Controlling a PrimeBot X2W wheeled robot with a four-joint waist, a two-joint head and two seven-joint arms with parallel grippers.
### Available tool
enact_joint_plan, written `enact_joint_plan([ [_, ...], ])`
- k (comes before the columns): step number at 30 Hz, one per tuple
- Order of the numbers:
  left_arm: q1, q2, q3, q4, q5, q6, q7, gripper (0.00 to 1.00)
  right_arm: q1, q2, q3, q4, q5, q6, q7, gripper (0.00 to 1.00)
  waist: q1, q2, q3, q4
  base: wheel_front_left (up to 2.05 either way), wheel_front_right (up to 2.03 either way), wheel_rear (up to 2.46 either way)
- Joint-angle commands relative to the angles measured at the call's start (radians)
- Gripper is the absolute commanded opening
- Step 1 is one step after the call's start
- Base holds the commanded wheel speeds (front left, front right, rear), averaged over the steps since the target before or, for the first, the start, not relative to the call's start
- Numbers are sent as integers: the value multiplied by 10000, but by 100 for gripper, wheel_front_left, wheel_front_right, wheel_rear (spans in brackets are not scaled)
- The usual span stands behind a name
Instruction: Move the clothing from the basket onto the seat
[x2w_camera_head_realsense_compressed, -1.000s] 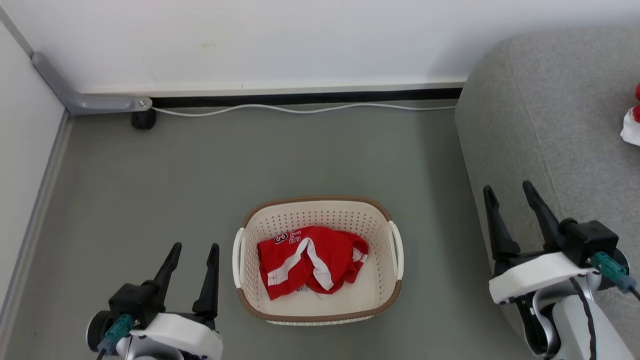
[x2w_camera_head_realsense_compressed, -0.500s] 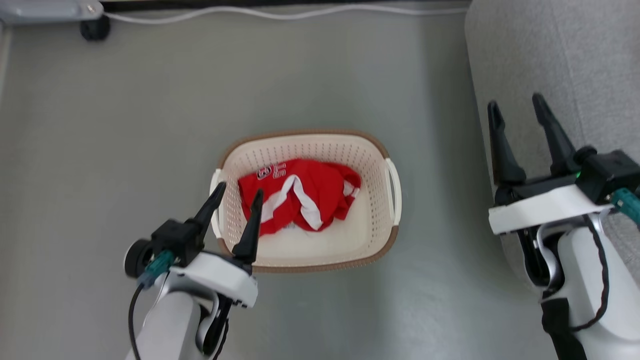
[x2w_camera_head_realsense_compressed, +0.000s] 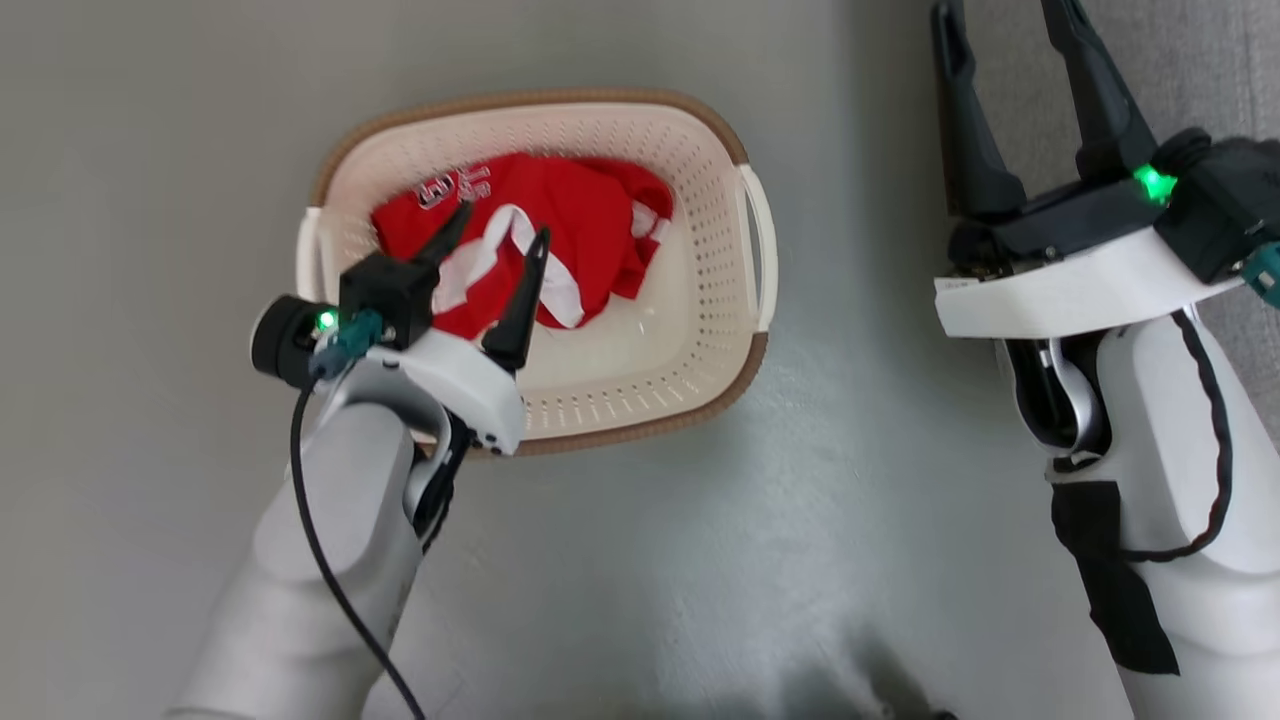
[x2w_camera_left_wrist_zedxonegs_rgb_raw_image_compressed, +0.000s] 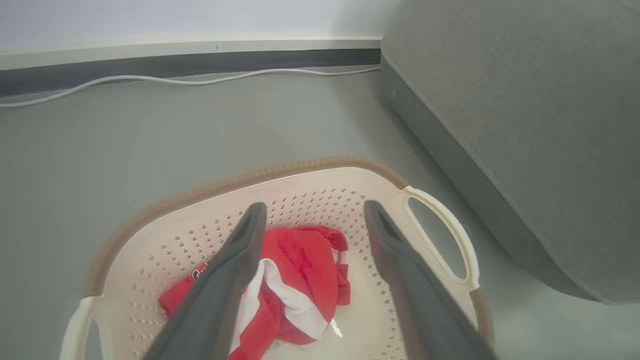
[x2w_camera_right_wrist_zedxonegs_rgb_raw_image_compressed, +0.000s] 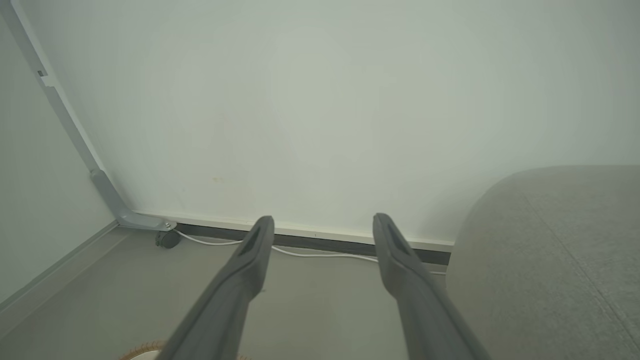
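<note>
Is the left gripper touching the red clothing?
Cannot tell. Head and left wrist views show the open left gripper overlapping the clothing; neither shows contact or a gap.

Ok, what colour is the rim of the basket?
Brown, with a woven look, around the cream basket; the head view shows it best.

Grey floor (x2w_camera_head_realsense_compressed: 620, 560) carries the basket (x2w_camera_head_realsense_compressed: 705, 230) at 11 o'clock in the head view. The sofa (x2w_camera_head_realsense_compressed: 1225, 50) stands at 2 o'clock, near it but apart. A white cable (x2w_camera_left_wrist_zedxonegs_rgb_raw_image_compressed: 175, 80) lies along the wall.
</note>
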Motion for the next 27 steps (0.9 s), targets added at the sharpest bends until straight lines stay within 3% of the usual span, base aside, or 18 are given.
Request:
enact_joint_plan([
  [1,-319,114,181,134,127,-21,-57,100,-70,129,212,-370,93,29,-59,100,0,0,707,-435,0,0,0],
  [11,-2633,184,80,3018,364,-29,-57,100,-788,208,782,-1058,957,29,-59,100,0,0,2053,-1288,0,0,0],
  [15,-3504,208,271,4292,171,212,-1,100,-910,210,1054,-1263,1355,29,-59,100,0,0,2412,-1668,0,0,0],
  [22,-4249,315,541,5231,-87,650,68,100,-925,211,1156,-1372,1677,29,-59,100,0,0,2705,-2002,0,0,0],
  [27,-4811,769,833,5694,-361,1048,341,100,-906,211,1248,-1562,2022,29,-59,100,0,0,2991,-2325,0,0,0],
])
